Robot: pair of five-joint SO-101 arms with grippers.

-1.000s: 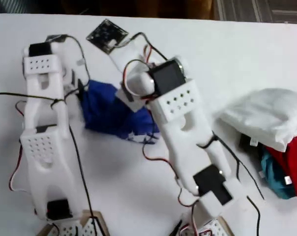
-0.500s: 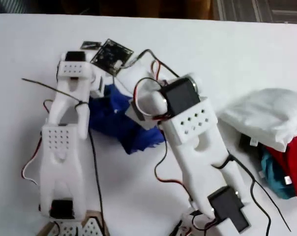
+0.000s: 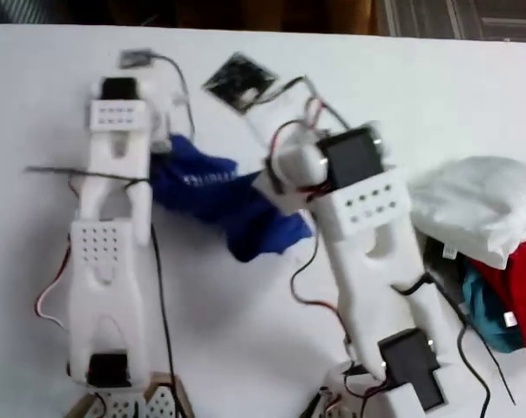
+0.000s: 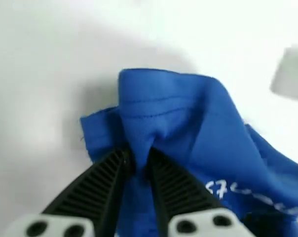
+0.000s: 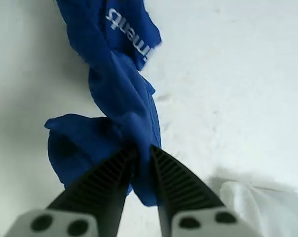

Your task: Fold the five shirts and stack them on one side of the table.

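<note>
The left gripper [image 4: 139,157] is almost closed, and its two black fingers pinch a raised fold of the blue shirt [image 4: 188,123] right at the tips. The stitched hem of this shirt lies just beyond the fingertips, and the rest of the cloth, with white letters on it, spreads out to one side of the gripper. The right gripper [image 5: 141,150] is also nearly closed and holds a narrow fold of the same shirt between its fingertips. From these tips the cloth runs away as a twisted band, and a loose bunch of it hangs beside one finger. In the high view the blue shirt is stretched between the two grippers, bunched and not flat, over the white table [image 3: 437,104]. A white shirt [image 3: 476,205] lies well apart from the left gripper and near the right arm, on the side away from the left arm. It rests on top of a red shirt [image 3: 517,279] and a teal shirt [image 3: 482,309] at the table edge.
</note>
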